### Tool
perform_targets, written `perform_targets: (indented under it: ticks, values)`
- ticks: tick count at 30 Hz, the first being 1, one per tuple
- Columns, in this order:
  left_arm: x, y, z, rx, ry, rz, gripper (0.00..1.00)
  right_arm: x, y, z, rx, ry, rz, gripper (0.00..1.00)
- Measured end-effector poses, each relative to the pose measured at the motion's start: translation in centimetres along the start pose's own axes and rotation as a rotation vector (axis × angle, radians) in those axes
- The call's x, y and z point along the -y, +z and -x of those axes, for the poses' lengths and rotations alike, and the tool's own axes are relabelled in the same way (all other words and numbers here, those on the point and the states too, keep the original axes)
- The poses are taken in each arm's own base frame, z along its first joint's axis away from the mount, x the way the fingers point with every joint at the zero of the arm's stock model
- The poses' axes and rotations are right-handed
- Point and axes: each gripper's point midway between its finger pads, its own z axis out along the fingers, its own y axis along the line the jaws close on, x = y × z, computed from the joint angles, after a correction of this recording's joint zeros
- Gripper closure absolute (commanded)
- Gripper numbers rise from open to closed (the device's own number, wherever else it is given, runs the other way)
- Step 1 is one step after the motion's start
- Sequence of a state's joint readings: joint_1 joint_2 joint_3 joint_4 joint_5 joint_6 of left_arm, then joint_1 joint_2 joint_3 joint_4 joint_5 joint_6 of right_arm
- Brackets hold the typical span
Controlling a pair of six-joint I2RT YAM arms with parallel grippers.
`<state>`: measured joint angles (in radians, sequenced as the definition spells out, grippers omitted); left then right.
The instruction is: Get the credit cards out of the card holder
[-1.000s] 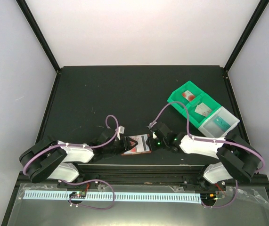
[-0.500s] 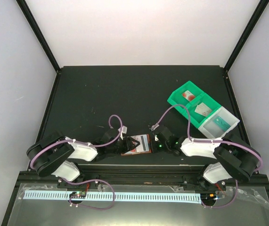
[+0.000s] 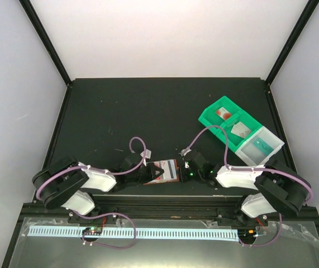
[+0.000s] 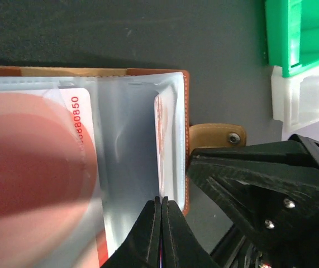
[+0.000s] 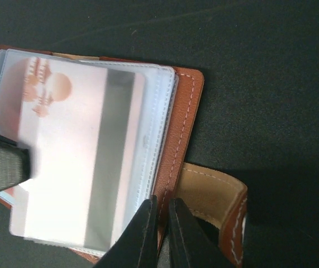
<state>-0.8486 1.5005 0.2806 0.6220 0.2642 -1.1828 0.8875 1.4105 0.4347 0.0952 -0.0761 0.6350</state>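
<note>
Showing the card holder [image 3: 163, 171] open on the table [image 3: 148, 111] near its front edge, credit cards [image 5: 70, 151] inside clear sleeves [image 4: 125, 156]; left gripper [image 4: 161, 202] pressed together at a sleeve's edge; right gripper [image 5: 162, 204] nearly closed, apparently pinching the stitched leather edge beside the snap tab [image 5: 215, 195].

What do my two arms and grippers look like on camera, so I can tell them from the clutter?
Both arms match: black joints with glossy white shells on the left arm and right arm, each carrying a lilac cable. A small green light glows on the right wrist. The left gripper and right gripper have matte black, tapered fingers.
</note>
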Motion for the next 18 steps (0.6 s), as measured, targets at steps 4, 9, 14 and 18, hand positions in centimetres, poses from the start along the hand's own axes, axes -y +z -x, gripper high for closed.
perform_targets:
  ticks: [4, 9, 14, 18]
  values:
    - [0.6, -1.1, 0.5, 0.033, 0.015, 0.003, 0.98, 0.1, 0.0, 0.0, 0.001, 0.004, -0.003, 0.9]
    - [-0.2, -2.1, 0.7, 0.057, 0.034, 0.061, 0.99, 0.1, -0.1, 0.0, 0.0, 0.011, -0.002, 0.9]
    - [-0.7, -3.0, 0.9, 0.075, 0.056, 0.103, 0.99, 0.0, -0.9, -0.3, -0.011, 0.018, -0.002, 0.89]
    - [-0.5, -4.0, 1.2, 0.096, 0.078, 0.113, 0.99, -0.7, -2.4, 0.5, 0.021, 0.012, 0.018, 0.87]
